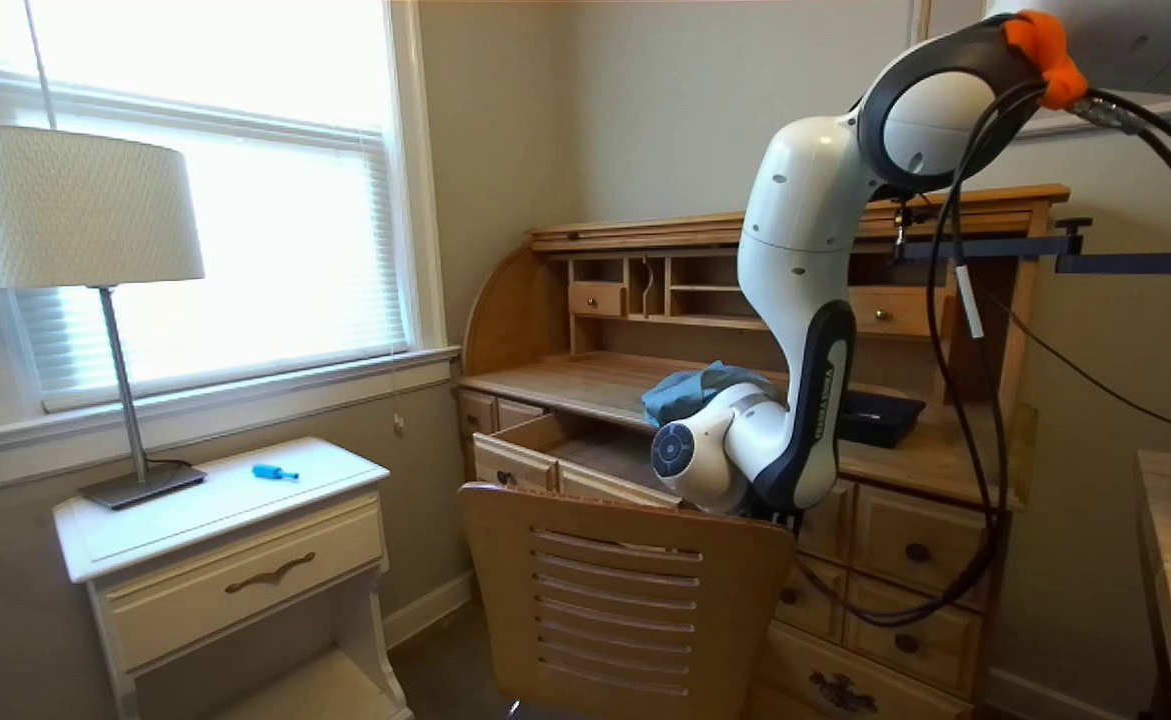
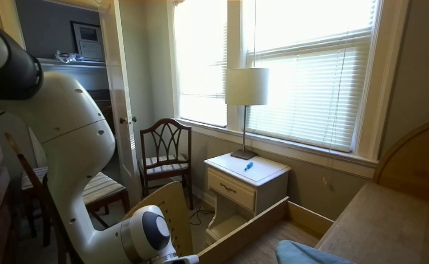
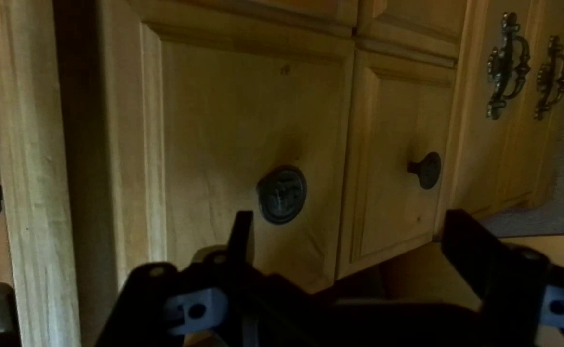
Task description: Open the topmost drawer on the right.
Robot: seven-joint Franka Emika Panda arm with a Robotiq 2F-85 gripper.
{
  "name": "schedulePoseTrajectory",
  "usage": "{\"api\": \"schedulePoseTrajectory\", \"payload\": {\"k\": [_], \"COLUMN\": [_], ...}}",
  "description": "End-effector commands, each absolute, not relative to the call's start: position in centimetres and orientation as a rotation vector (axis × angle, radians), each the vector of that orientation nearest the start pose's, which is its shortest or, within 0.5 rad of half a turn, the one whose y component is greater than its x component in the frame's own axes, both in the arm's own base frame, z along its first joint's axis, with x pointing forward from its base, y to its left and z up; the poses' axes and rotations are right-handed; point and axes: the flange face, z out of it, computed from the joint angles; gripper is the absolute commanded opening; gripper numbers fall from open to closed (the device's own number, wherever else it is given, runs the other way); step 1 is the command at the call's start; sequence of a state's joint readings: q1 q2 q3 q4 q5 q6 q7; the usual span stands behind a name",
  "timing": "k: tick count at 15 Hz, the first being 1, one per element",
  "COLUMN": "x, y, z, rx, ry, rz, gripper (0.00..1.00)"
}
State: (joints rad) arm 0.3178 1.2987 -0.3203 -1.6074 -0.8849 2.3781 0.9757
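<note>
The topmost drawer (image 3: 214, 120) is honey-pine with a raised panel. It fills the middle of the wrist view, which is turned on its side, and looks shut. Its dark round knob (image 3: 282, 195) stands out from the panel. In an exterior view a strip of this drawer (image 1: 827, 522) shows beside the arm. My gripper (image 3: 351, 231) is open with nothing between its fingers. One fingertip is close to the knob, which appears just beyond it; I cannot tell if they touch. In the exterior views the fingers are hidden behind the chair or out of frame.
A wooden chair (image 1: 625, 600) stands against the desk, close to my wrist. A wide middle drawer (image 1: 585, 475) is pulled out beside the arm. A lower drawer with a dark knob (image 3: 428, 170) adjoins. A blue cloth (image 1: 695, 388) and black tray (image 1: 875, 418) lie on the desktop.
</note>
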Motion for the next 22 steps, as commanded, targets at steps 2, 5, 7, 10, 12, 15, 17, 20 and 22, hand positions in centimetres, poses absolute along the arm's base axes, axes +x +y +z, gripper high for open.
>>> {"api": "schedulePoseTrajectory", "payload": {"k": [2, 5, 7, 10, 12, 15, 17, 20, 22], "x": [54.5, 54.2, 54.1, 53.9, 53.7, 53.3, 54.0, 54.1, 54.2], "y": [-4.0, -3.9, -3.8, -3.9, -4.2, -4.9, -4.6, -4.8, -4.9], "z": [-11.8, -12.2, -12.4, -12.7, -12.9, -12.8, -13.0, -12.9, -12.7], "rx": [2.215, 2.229, 2.24, 2.242, 2.234, 2.23, 2.229, 2.231, 2.19], "ry": [0.02, 0.035, 0.051, 0.064, 0.065, 0.032, 0.037, 0.029, 0.032], "rz": [-0.075, -0.08, -0.077, -0.076, -0.083, -0.097, -0.11, -0.111, -0.13], "gripper": [1.0, 1.0, 1.0, 1.0, 1.0, 1.0, 1.0, 1.0, 1.0]}}
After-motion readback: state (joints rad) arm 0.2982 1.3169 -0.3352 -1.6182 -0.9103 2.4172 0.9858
